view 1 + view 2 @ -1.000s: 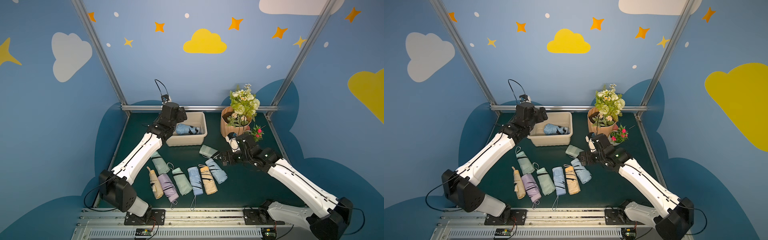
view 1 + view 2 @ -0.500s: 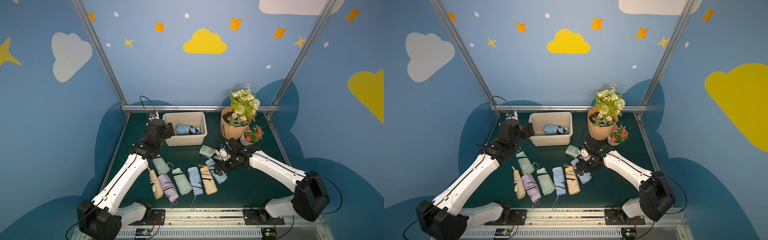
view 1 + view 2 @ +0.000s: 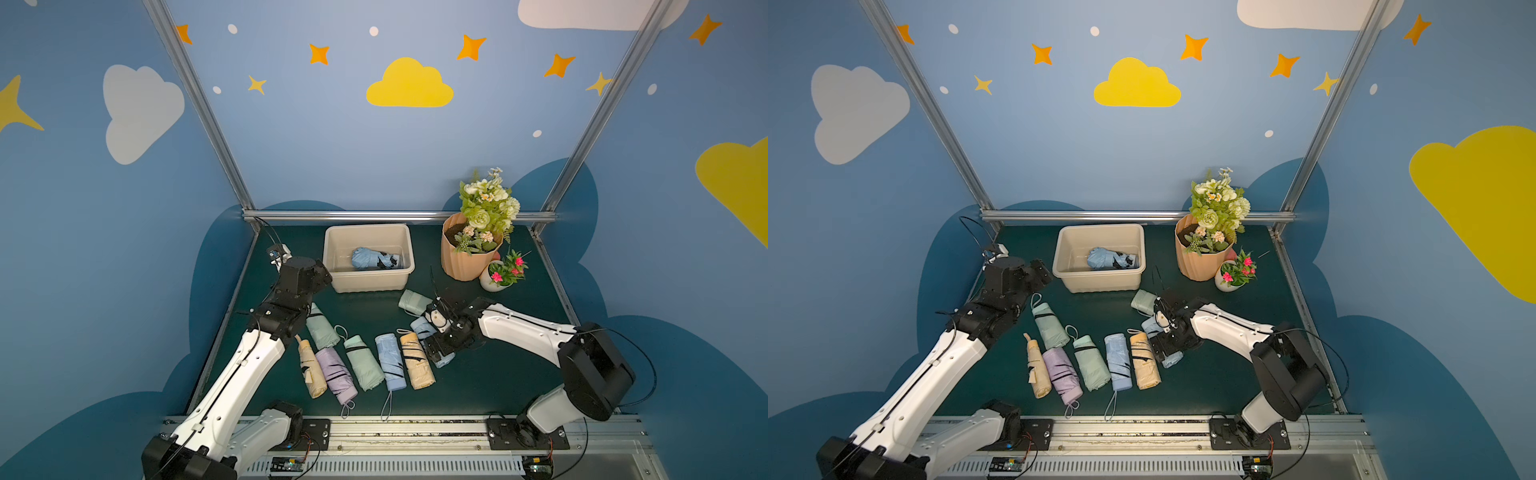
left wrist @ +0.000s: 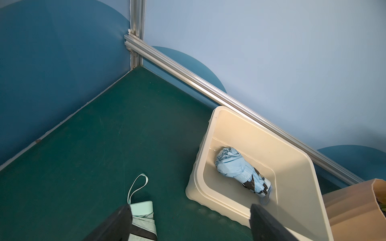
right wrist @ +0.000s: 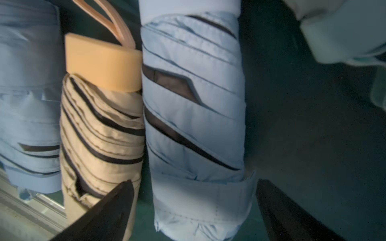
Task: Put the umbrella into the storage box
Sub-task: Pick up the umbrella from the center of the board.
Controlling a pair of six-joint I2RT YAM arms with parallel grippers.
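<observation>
left gripper, open, empty, withdrawn from storage box containing blue umbrella; right gripper, open, empty, lowered over pale umbrella.

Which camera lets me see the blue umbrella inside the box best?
The left wrist view: the blue umbrella lies big and unblocked inside the storage box. In both top views the umbrella looks small and far off. The right wrist view shows only other umbrellas, not this one.

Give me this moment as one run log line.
storage box: light blue umbrella inside | left gripper: open, empty, beside box | right gripper: open, astride pale blue umbrella
</observation>
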